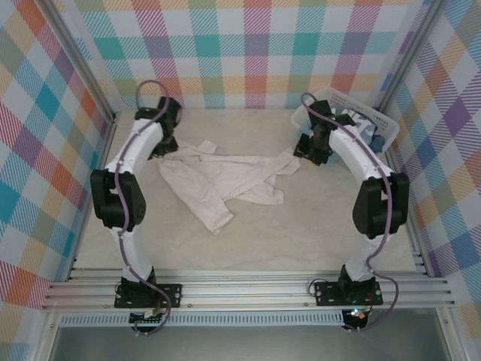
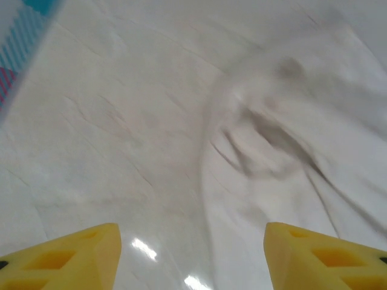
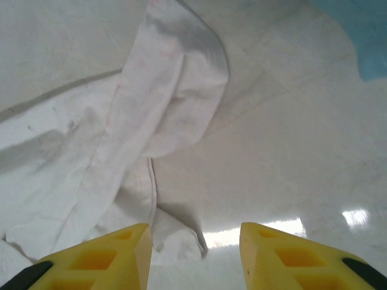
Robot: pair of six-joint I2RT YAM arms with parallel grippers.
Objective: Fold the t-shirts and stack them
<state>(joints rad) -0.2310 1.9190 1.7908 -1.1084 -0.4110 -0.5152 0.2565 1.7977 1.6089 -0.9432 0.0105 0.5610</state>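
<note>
A cream-white t-shirt [image 1: 225, 180] lies crumpled and spread across the middle of the table. My left gripper [image 1: 162, 144] hovers at its left end. In the left wrist view the left gripper [image 2: 192, 260] is open over bare table, with the shirt's wrinkled cloth [image 2: 290, 133] just to its right. My right gripper [image 1: 307, 150] is at the shirt's right end. The right wrist view shows the right gripper [image 3: 195, 257] open, with a loose corner of the shirt [image 3: 181, 232] lying between its yellow fingers [image 3: 109, 257], unclamped. Blue cloth [image 1: 372, 128] lies in the basket.
A white slatted basket [image 1: 319, 101] stands at the back right corner, close behind the right arm. Checked walls close in the table on the left, back and right. Bare table [image 1: 301, 233] stretches in front of the shirt toward the arm bases.
</note>
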